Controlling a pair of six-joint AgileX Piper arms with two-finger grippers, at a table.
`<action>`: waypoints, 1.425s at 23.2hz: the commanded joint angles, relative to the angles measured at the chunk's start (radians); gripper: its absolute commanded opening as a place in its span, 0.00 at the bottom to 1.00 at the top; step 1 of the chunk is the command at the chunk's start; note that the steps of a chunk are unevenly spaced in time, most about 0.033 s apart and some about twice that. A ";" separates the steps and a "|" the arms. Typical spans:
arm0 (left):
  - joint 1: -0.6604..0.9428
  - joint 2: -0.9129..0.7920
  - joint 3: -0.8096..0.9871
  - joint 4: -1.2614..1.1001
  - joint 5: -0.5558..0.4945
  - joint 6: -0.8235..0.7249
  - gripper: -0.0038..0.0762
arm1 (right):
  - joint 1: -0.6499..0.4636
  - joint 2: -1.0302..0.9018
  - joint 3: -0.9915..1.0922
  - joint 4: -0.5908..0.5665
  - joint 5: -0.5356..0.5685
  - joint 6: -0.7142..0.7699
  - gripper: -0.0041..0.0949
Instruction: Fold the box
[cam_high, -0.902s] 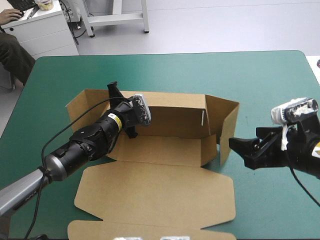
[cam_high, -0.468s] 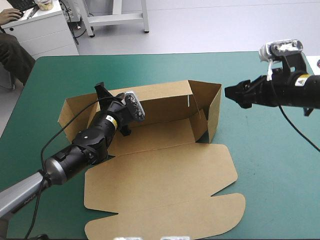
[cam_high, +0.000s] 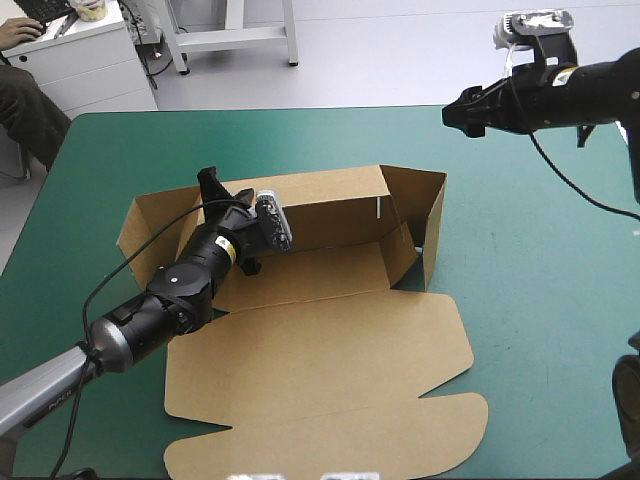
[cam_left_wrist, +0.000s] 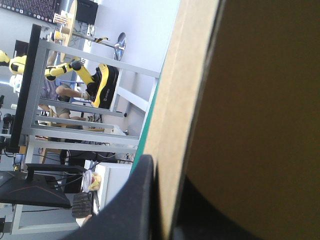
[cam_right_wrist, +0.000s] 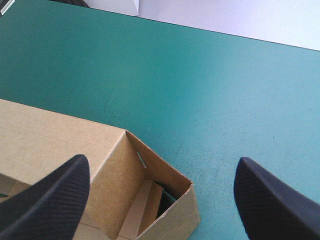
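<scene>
Box: right arm retreats

It sits midway on the table, back and right walls raised, lid flat. Left gripper clamps the back wall. Right gripper, fingers apart, has lifted clear, so the right wall now stands unaided.

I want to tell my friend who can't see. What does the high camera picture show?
A brown cardboard box sits half-folded on a teal-green table cover, its back wall and right end wall raised and its lid flat toward the near edge. The left gripper, with black fingers, pinches the back wall's top edge. The right gripper hovers near the far edge, clear of the box.
</scene>
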 joint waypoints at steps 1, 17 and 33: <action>-0.004 -0.030 -0.021 0.013 -0.053 -0.034 0.04 | -0.001 0.057 -0.057 0.002 0.006 -0.004 0.77; -0.004 -0.030 -0.010 0.034 -0.069 -0.064 0.04 | -0.001 0.327 -0.037 0.058 0.008 -0.016 0.77; -0.004 -0.030 -0.010 0.039 -0.019 -0.082 0.04 | 0.019 0.212 0.171 0.129 0.005 -0.066 0.77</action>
